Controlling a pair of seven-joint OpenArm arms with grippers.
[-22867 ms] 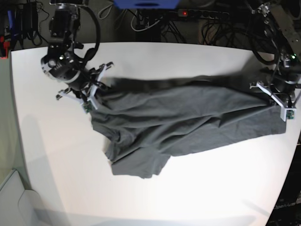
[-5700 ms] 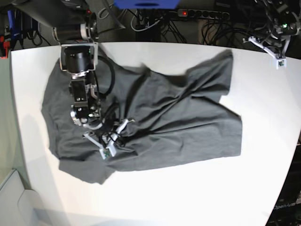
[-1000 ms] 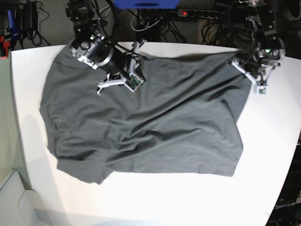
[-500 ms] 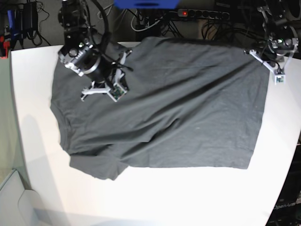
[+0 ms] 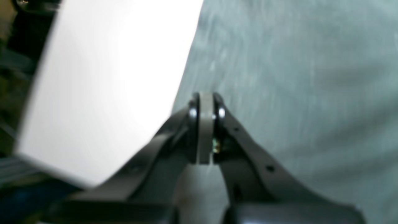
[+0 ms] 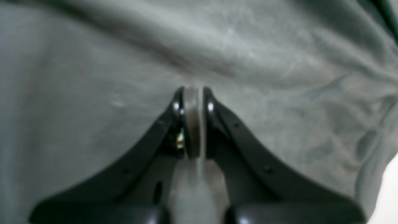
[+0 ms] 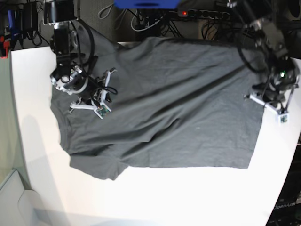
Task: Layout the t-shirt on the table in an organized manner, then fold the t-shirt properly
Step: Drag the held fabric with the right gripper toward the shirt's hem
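Note:
The dark grey t-shirt [image 7: 178, 113] lies spread across most of the white table [image 7: 155, 202], with shallow diagonal creases. My right gripper [image 7: 101, 110] is over the shirt's left part. In the right wrist view it [image 6: 192, 93] is shut, its tips at a raised ridge of the cloth [image 6: 248, 56]. My left gripper [image 7: 282, 117] hangs at the shirt's right edge. In the left wrist view it [image 5: 205, 99] is shut just inside that edge of the shirt [image 5: 295, 93], bare table [image 5: 108, 77] to its left. No cloth shows between its jaws.
Behind the table's far edge lie cables and a power strip with a red light [image 7: 184, 13], beside a blue object [image 7: 146, 4]. The table's right edge runs close to my left gripper. A pale bin corner [image 7: 9, 197] shows at the lower left.
The shirt has been drawn flatter and shifted right. My left gripper came from the far right corner down along the shirt's right edge. My right gripper moved left and nearer over the cloth.

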